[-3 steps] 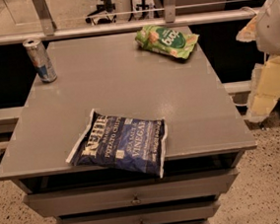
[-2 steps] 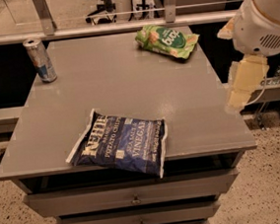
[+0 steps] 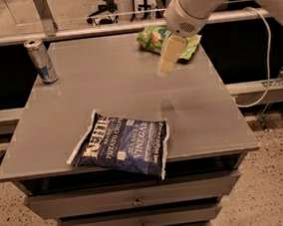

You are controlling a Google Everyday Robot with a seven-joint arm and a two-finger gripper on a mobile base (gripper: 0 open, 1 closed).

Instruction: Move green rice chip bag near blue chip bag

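Note:
The green rice chip bag (image 3: 150, 38) lies at the far right corner of the grey table (image 3: 104, 88). The arm partly covers its right half. The blue chip bag (image 3: 122, 144) lies flat at the front edge, a little left of the middle, with white "Kettle" lettering. My gripper (image 3: 167, 64) hangs above the table just in front of the green bag, overlapping it in the picture. It does not touch the bag. The white arm (image 3: 196, 2) reaches in from the upper right.
A silver-blue drink can (image 3: 41, 60) stands upright at the far left corner. The table has drawers (image 3: 135, 200) below its front edge. A white cable (image 3: 268, 48) hangs to the right. A rail runs behind the table.
The arm has swung left from beyond the table's right edge to over the far right part of the table, by the green bag. The bags and can have not moved.

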